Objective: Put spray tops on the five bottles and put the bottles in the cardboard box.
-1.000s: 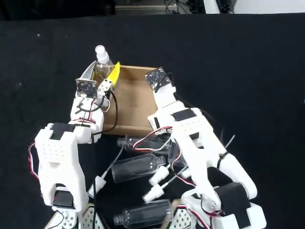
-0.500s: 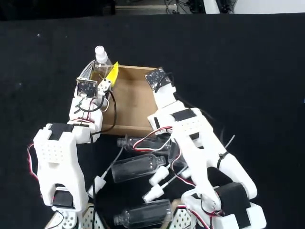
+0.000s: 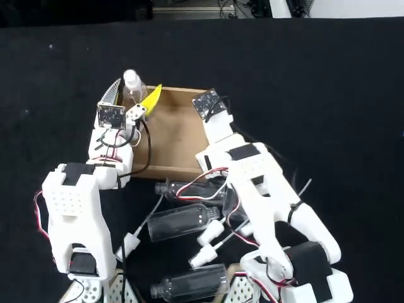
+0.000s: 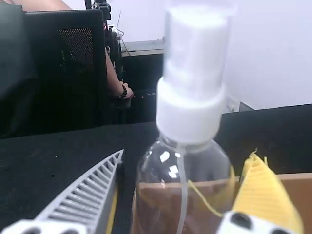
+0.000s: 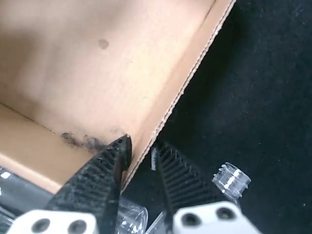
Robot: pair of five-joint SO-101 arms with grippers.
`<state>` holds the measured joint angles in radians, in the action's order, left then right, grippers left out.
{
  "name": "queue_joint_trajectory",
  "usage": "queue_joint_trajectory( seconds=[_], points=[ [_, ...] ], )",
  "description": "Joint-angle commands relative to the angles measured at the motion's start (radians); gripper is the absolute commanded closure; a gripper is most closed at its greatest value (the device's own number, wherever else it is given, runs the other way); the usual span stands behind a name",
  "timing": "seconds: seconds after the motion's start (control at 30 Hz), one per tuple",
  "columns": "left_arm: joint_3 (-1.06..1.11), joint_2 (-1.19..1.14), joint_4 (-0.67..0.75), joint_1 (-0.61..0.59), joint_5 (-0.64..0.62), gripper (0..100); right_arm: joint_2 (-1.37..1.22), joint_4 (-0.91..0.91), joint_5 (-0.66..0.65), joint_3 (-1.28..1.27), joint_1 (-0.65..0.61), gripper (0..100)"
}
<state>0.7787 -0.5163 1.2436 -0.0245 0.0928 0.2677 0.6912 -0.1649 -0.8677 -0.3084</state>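
A clear bottle (image 3: pixel 131 84) with a white spray top (image 4: pixel 192 87) stands upright at the far left corner of the cardboard box (image 3: pixel 180 136). My left gripper (image 3: pixel 132 95) is open around it, the grey finger (image 4: pixel 83 195) on one side and the yellow finger (image 4: pixel 261 195) on the other. My right gripper (image 5: pixel 141 156) is shut on the box's right wall (image 5: pixel 180 92), one black finger inside and one outside. Four topless bottles lie between the box and the arm bases, one of them partly under the right arm.
Loose white spray tops (image 3: pixel 129 243) (image 3: pixel 208 232) (image 3: pixel 205 254) lie among the bottles between the arm bases. An open bottle neck (image 5: pixel 231 178) lies just outside the box. Black cloth covers the table around the box.
The left gripper has shifted slightly left and its fingers have spread a little; the capped bottle sits a bit lower between them. The right arm has not moved.
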Motion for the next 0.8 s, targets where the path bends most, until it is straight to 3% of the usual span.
queue_joint_trajectory(
  seconds=[0.0, 0.2, 0.4, 0.67, 0.77],
  points=[
    [-0.004, 0.063, -0.006, -0.013, 0.005, 65, 0.004, 0.006, 0.005, 0.041, 0.020, 96.2],
    [0.019, 0.083, 0.002, -0.024, 0.005, 65, 0.004, 0.006, 0.005, 0.041, 0.020, 96.2],
    [0.108, 0.252, -0.035, -0.022, 0.002, 65, 0.004, 0.005, 0.005, 0.044, 0.020, 96.2],
    [0.145, 0.509, -0.517, -0.004, -0.002, 65, 0.008, 0.003, 0.006, 0.048, 0.023, 95.9],
    [0.145, 0.594, -0.674, -0.002, -0.002, 65, 0.012, 0.003, 0.023, 0.048, 0.021, 89.1]
  ],
)
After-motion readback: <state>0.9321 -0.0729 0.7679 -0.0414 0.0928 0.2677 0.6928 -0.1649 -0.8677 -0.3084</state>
